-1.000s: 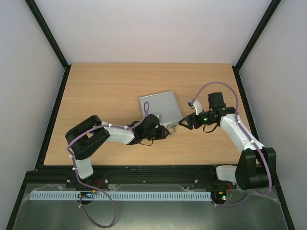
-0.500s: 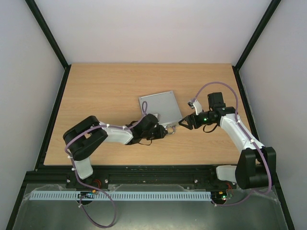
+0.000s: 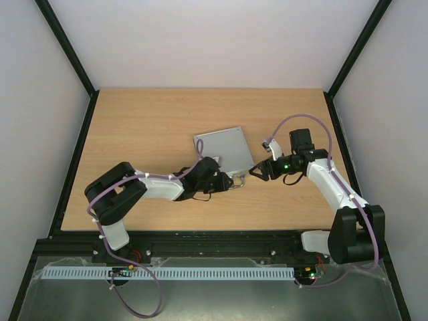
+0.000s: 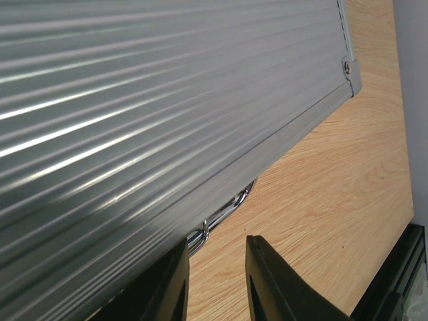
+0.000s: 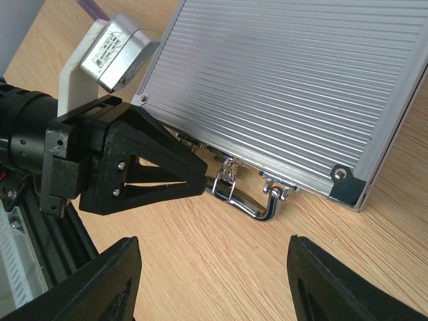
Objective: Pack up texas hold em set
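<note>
The silver ribbed case [image 3: 223, 148] lies flat with its lid down on the bench [image 3: 140, 127], right of centre and turned at a slight angle to the bench edges. Its contents cannot be seen. A chrome handle [image 5: 249, 203] sits on the long edge nearest the arms, folded low against the wood. A small latch [image 5: 228, 175] stands about midway between the two feet of the handle, and the views do not show whether it is fastened. The left tool [image 4: 216, 251] is low over the bench at that same edge, pointed at the handle. Its fingers [image 4: 264, 281] stand a narrow gap apart, bare wood shows between them, and nothing is gripped. In its own wrist view the tips stop just short of the handle. In the right wrist view one black finger tip lies just beside the latch, but contact cannot be confirmed. The right tool [image 5: 214, 241] is spread wide and empty. It hovers over bare wood near the case's near right corner, where a grey corner cap [image 5: 343, 179] is visible, and it is apart from the case. From overhead the two tools face each other across the handle, the left one closer to it.
</note>
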